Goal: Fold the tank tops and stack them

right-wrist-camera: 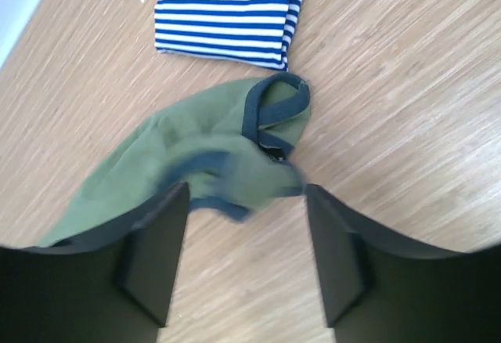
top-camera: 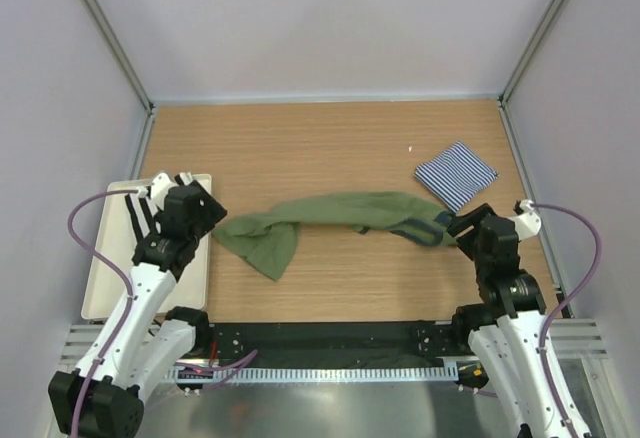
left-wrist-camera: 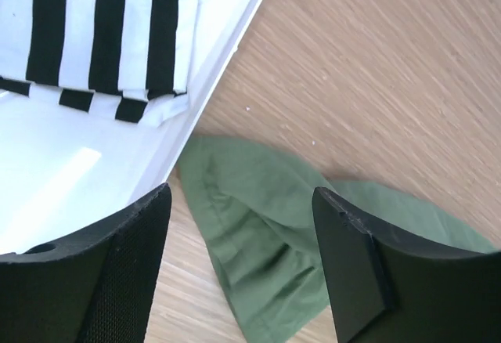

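Black, matte fingers of the left hand fill the bottom of its wrist view, spread wide and grasping nothing. Below them lies the bunched left end of the olive green tank top. The right hand is likewise open and empty above the other end, where a loop of navy trim curls on the wood.

From above, the olive green tank top stretches across the middle of the surface as a long, twisted band, wider and crumpled at the left. The striped tank top sits folded into a neat square at the far right, just beside the green one's strap end and, as far as I can tell, not touching it.

My judgement is that the green top has to be flattened before any fold. Each hand should pinch a single layer at an outer corner, not the rolled middle. Both should then lift and draw apart evenly so the twist falls out.

The green cloth looks soft and limp, with ribbed wrinkles, and the stripes are thin navy and white. A white, glossy tray at the left holds a black-and-white striped cloth. The surface is pale wood grain.
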Controlling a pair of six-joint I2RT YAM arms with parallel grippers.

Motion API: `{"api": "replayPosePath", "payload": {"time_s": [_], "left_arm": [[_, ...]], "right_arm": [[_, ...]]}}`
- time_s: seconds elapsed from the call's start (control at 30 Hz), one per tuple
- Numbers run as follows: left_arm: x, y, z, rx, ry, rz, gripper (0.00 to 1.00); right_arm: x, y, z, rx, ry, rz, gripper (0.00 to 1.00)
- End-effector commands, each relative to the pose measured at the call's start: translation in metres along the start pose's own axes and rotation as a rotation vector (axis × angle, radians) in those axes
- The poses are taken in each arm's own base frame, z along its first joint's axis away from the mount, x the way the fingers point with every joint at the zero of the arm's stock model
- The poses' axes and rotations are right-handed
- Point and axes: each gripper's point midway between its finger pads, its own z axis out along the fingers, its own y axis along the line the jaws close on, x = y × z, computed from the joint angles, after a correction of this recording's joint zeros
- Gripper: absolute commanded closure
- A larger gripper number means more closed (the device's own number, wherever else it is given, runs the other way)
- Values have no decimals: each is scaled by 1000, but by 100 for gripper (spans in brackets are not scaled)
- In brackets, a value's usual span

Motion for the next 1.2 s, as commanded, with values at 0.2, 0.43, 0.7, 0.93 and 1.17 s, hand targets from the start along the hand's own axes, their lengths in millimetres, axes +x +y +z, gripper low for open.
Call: {"api": "replayPosePath", "payload": {"time_s": [0.2, 0.43, 0.7, 0.93, 1.17], "left_arm": [[18, -65, -11, 311, 168, 44, 28], [73, -88, -2, 322, 337, 262, 18], [110, -83, 35, 154, 384, 371, 12], [128, -64, 77, 7, 424, 466, 15], [116, -46, 96, -82, 362, 445, 95]], "right_arm": [[17, 52, 0, -225, 171, -148, 45], [83, 73, 13, -316, 528, -312, 34], [59, 49, 58, -29, 327, -288, 25], [54, 89, 95, -58, 387, -274, 28], [41, 106, 149, -24, 332, -237, 27]]}}
